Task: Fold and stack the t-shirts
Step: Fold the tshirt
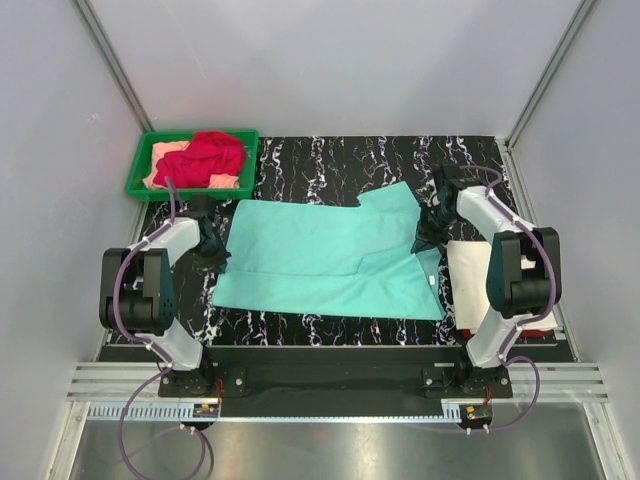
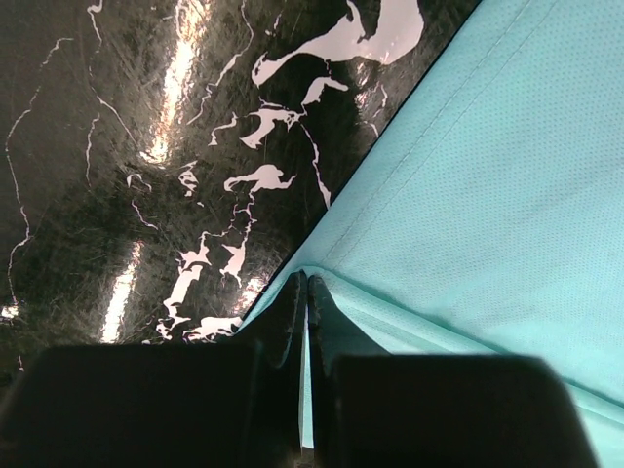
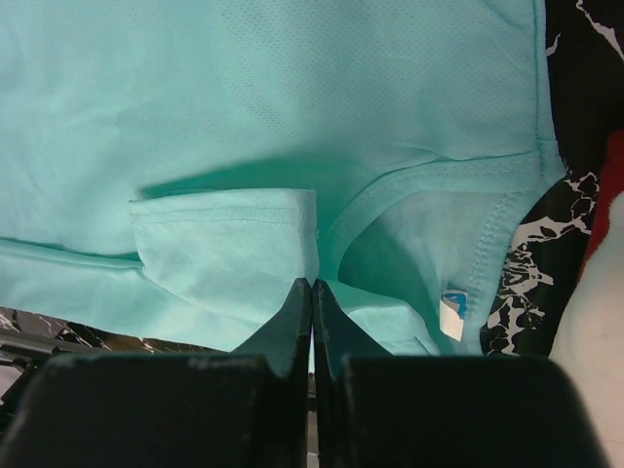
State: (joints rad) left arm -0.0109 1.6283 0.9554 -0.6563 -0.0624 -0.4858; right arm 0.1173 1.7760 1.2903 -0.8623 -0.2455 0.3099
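Only from above, the whole layout: mint-teal t-shirt (image 1: 330, 262) spread across the middle of the black marbled worktop (image 1: 330, 155). Green tray (image 1: 190, 192) at the far left corner, holding a red t-shirt (image 1: 212, 157) heaped on a peach t-shirt (image 1: 163, 160). Cream-white t-shirt (image 1: 470, 280) flat at the right edge, partly under the right arm.

Only from the wrists, the grips. Left gripper (image 2: 304, 290) fully closed, pinching the mint-teal shirt at a corner on its left edge, a sliver of cloth between the fingers. Right gripper (image 3: 312, 290) likewise clamped tight on a fold beside the neckline, with a small white label (image 3: 451, 314) just inside the collar.

Counted: at least five t-shirts, two of them red; one tray; two grippers, both on the same shirt.
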